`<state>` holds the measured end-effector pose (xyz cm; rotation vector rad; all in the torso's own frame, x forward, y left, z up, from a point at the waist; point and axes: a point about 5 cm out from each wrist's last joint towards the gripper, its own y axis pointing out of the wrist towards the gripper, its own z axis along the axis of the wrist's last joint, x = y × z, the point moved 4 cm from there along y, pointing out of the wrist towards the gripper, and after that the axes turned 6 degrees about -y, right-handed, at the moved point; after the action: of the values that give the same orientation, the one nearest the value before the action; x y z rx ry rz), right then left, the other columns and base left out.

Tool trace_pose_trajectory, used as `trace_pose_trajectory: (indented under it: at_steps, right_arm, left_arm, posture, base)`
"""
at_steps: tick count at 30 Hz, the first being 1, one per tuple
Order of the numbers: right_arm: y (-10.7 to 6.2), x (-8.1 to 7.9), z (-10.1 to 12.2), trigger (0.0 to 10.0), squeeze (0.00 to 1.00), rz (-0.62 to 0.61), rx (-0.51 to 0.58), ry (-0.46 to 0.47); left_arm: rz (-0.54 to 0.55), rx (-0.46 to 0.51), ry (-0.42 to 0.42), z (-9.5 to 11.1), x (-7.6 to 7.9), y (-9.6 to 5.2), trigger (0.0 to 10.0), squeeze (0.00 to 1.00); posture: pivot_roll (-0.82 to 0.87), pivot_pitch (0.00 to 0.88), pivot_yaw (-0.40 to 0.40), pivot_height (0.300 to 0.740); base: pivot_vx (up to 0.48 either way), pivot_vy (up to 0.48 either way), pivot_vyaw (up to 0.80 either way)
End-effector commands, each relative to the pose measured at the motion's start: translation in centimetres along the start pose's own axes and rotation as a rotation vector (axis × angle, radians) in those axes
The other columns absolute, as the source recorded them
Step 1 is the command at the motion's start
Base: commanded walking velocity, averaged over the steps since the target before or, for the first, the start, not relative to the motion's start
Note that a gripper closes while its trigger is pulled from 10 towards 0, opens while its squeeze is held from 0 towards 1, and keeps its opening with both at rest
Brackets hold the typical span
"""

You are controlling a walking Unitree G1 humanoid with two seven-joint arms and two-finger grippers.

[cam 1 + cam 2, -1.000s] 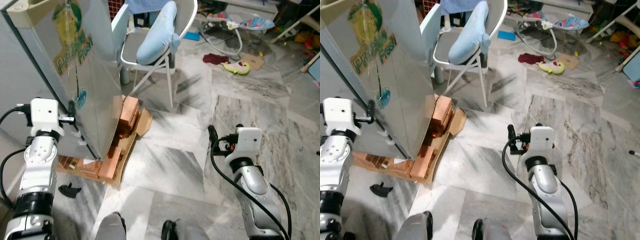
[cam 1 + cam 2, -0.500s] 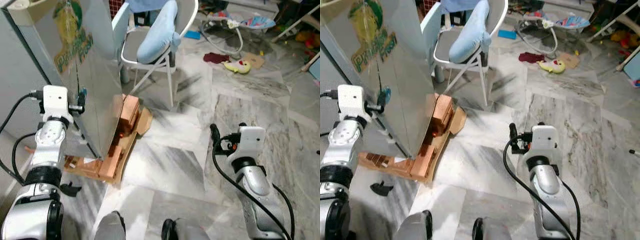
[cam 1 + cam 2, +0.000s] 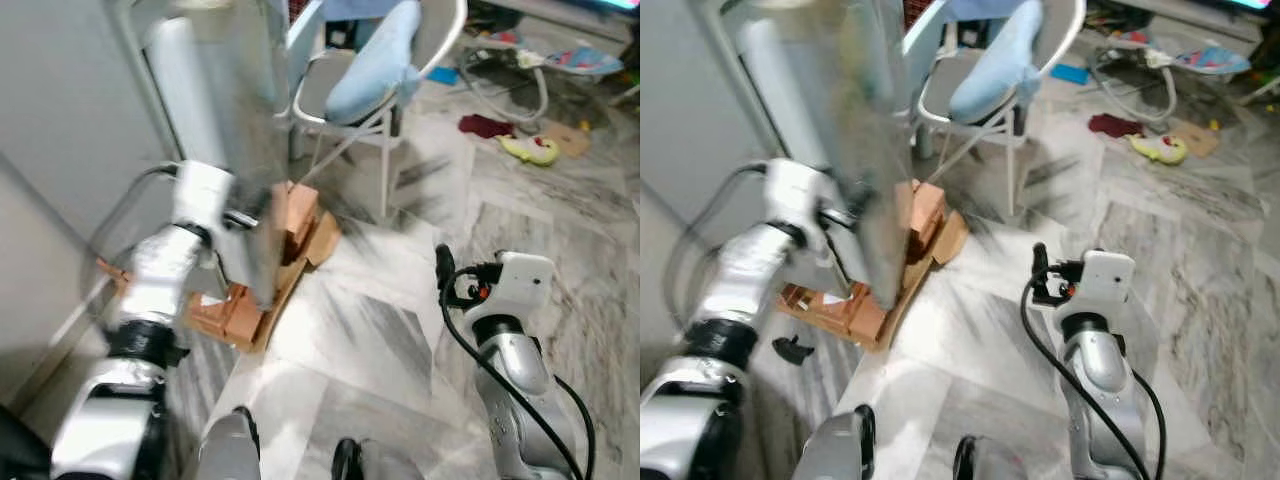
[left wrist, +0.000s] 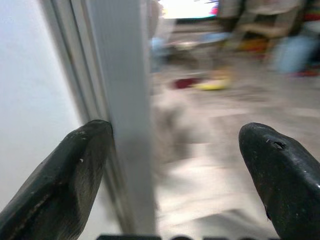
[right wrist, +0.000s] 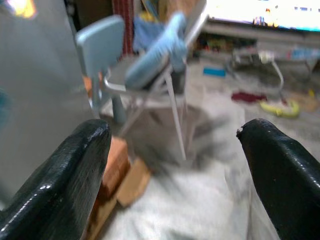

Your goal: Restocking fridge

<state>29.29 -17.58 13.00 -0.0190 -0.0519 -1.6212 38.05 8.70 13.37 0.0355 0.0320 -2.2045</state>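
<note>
The fridge stands at the left on bricks, and its grey door (image 3: 225, 140) is blurred and seen nearly edge-on. My left gripper (image 3: 247, 222) is at the door's free edge at about mid height. In the left wrist view its fingers (image 4: 65, 180) are spread wide, and the door edge (image 4: 125, 125) stands between them, close to one finger. My right gripper (image 3: 443, 272) is held low over the marble floor to the right, away from the fridge. It is open with nothing between its fingers (image 5: 75, 175).
A white folding chair (image 3: 370, 70) with a light blue cushion stands just behind the fridge. Orange bricks and wood (image 3: 285, 235) lie under the fridge's front corner. Toys and cloth (image 3: 530, 150) lie on the floor at the far right. My feet (image 3: 230, 450) are at the bottom.
The whole picture has shifted and blurred, so the camera is moving. The fridge door has swung outward, and my left gripper has moved with its edge. The right arm has kept its pose.
</note>
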Motion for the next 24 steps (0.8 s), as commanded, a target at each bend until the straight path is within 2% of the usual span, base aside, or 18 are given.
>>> trace_pose_trajectory:
  at_steps: [1,3,4,6,7,10,11,12,13,15,17,24]
  right_arm:
    - [-0.2,0.7,0.0,10.0,0.00,-0.028,-0.003,-0.013]
    - [-0.2,0.8,0.1,10.0,0.00,-0.032,0.002,-0.022]
    - [-0.2,0.9,0.1,10.0,0.00,-0.034,0.002,-0.027]
    - [-0.2,1.0,0.0,10.0,0.00,-0.038,-0.006,-0.022]
    - [-0.2,1.1,-0.1,10.0,0.00,-0.042,-0.013,-0.021]
    - [-0.3,1.0,0.0,10.0,0.00,-0.032,-0.006,-0.042]
    - [-0.4,0.7,0.0,10.0,0.00,-0.023,-0.001,-0.051]
    - [-0.4,0.7,0.0,10.0,0.00,-0.023,-0.001,-0.051]
    - [-0.5,0.5,-0.2,10.0,0.00,-0.020,-0.004,-0.049]
    - [-0.6,0.4,-0.4,10.0,0.00,-0.017,-0.011,-0.044]
    - [-0.6,0.2,-0.6,10.0,0.00,-0.011,-0.017,-0.041]
    - [0.0,-0.7,-0.3,10.0,0.00,0.040,0.000,-0.018]
  left_arm:
    - [-0.027,-0.006,-0.014,-0.2,0.5,0.0,10.0,0.00]
    - [0.012,-0.012,0.011,-0.5,-0.3,-0.4,10.0,0.00]
    - [0.066,-0.026,0.016,-0.9,-1.5,-1.0,10.0,0.00]
    - [0.123,-0.036,0.016,-1.1,-2.9,-1.9,10.0,0.00]
    - [0.166,-0.039,0.023,-1.2,-4.0,-2.9,10.0,0.00]
    - [0.229,-0.029,0.028,-1.4,-5.2,-4.5,10.0,0.00]
    - [0.277,-0.023,0.023,-1.7,-5.8,-6.0,10.0,0.00]
    - [0.277,-0.023,0.023,-1.7,-5.8,-6.0,10.0,0.00]
    - [0.301,-0.022,0.017,-2.1,-5.9,-6.9,10.0,0.00]
    - [0.313,-0.023,-0.002,-2.7,-5.5,-7.9,10.0,0.00]
    - [0.332,-0.024,0.011,-3.2,-5.1,-9.2,10.0,0.00]
    - [0.440,0.008,-0.001,-3.0,-4.6,-10.8,10.0,0.00]
  posture:
    - [-0.04,0.138,-0.099,0.740]
    - [-0.04,0.138,-0.099,0.740]
    - [-0.03,0.131,-0.101,0.740]
    - [-0.03,0.132,-0.100,0.740]
    - [-0.03,0.135,-0.097,0.740]
    - [-0.03,0.128,-0.095,0.740]
    - [-0.03,0.122,-0.091,0.740]
    - [-0.03,0.122,-0.091,0.740]
    - [-0.05,0.113,-0.088,0.740]
    - [-0.05,0.110,-0.089,0.740]
    - [-0.04,0.107,-0.093,0.740]
    - [-0.02,0.108,-0.092,0.740]
  base:
    - [0.000,0.000,0.00]
    - [0.000,0.000,0.00]
    - [0.000,0.000,0.00]
    - [0.000,0.000,-0.23]
    - [0.000,0.000,-0.80]
    - [0.000,0.000,-0.80]
    - [0.000,-0.428,-0.80]
    - [0.000,-0.428,-0.80]
    - [0.000,-0.465,-0.61]
    - [0.000,-0.461,-0.55]
    - [0.000,-0.428,-0.23]
    - [0.262,-0.373,0.00]
